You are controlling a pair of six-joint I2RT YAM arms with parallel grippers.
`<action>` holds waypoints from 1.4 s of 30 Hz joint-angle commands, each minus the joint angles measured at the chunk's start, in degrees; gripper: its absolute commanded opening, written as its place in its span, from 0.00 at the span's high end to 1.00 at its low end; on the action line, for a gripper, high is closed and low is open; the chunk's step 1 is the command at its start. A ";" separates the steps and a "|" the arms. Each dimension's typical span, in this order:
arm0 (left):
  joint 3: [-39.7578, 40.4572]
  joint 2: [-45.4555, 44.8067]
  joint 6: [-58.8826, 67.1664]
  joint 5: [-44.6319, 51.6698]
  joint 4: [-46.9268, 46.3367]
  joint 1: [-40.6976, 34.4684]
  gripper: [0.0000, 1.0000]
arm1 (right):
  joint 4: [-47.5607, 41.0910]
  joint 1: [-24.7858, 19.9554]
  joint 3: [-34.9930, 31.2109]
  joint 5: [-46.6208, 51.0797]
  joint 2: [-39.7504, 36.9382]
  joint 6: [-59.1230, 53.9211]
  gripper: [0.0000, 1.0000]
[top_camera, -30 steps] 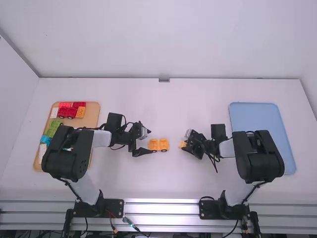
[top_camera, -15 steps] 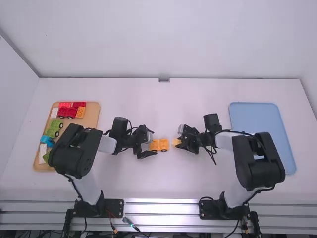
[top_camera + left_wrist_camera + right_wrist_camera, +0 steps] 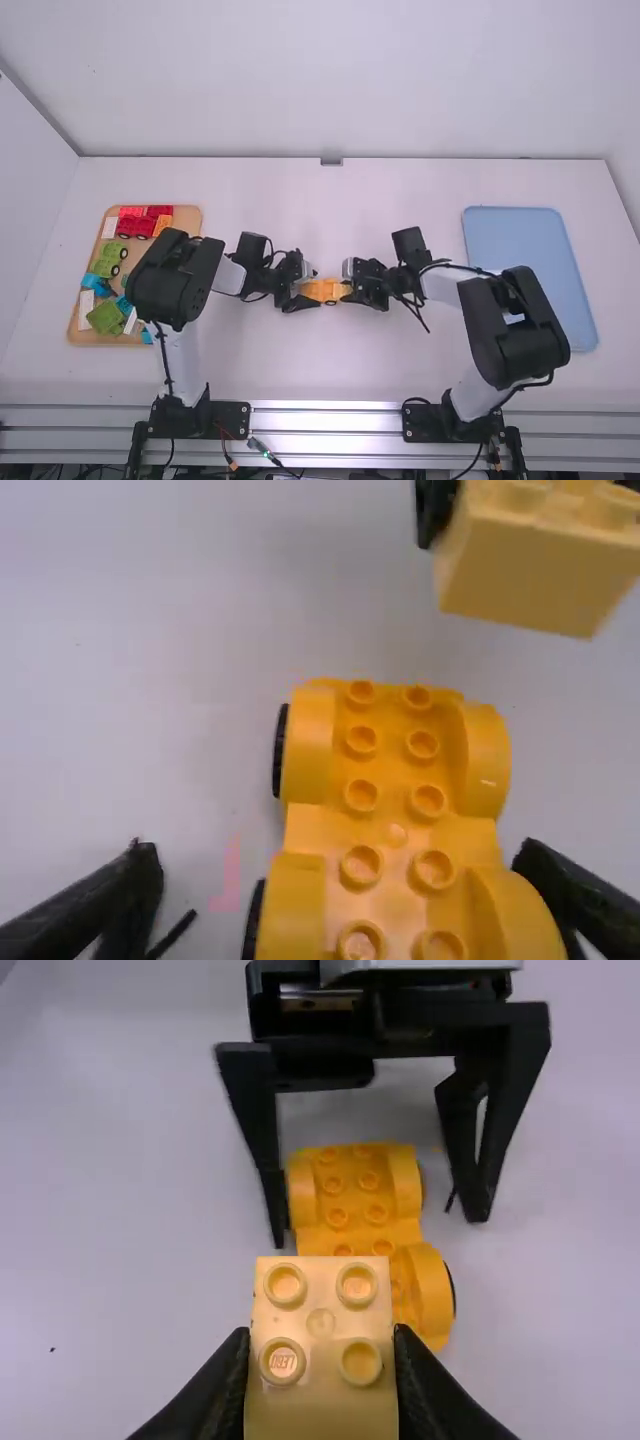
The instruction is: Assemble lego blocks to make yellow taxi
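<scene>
Saw the wheeled base [image 3: 395, 805] lying studs up on the worktop [image 3: 400, 370], roughly midway between the left and right edges, and between the far and near ones. Judged the step in hand to be fitting the pale yellow block [image 3: 320, 1290] onto it.

Feared a crooked or partial fit most: saw the block off line, out past the end of the base facing the worktop's right edge, so wanted a sideways correction before any press. With too early a descent, could have caught the stud edges, tipped the base or shoved it along the smooth surface. With an uneven squeeze from the left gripper [image 3: 378, 1228], could have twisted the base; with no brace at all, could have let it skid. Risked a knock between the two grippers as well, given so little room there.

Had the left gripper wide open astride the end of the base towards the worktop's left edge, with one finger close alongside and the other apart; could not tell about contact. Had the right gripper [image 3: 322, 1345] closed on opposite sides of the block, holding it studs up and, by the look of it, above the worktop.
</scene>
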 commanded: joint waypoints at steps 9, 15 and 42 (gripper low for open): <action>-0.61 1.22 4.96 0.59 -1.53 -0.37 0.45 | 1.62 0.31 1.53 0.46 -0.90 1.11 0.79; -0.72 1.22 4.92 0.59 -1.29 -0.48 0.50 | 2.05 2.01 1.53 1.14 -0.70 1.90 0.82; -3.58 1.22 -2.45 -2.43 7.15 -0.37 0.53 | 6.56 4.02 6.60 6.32 8.92 7.45 0.87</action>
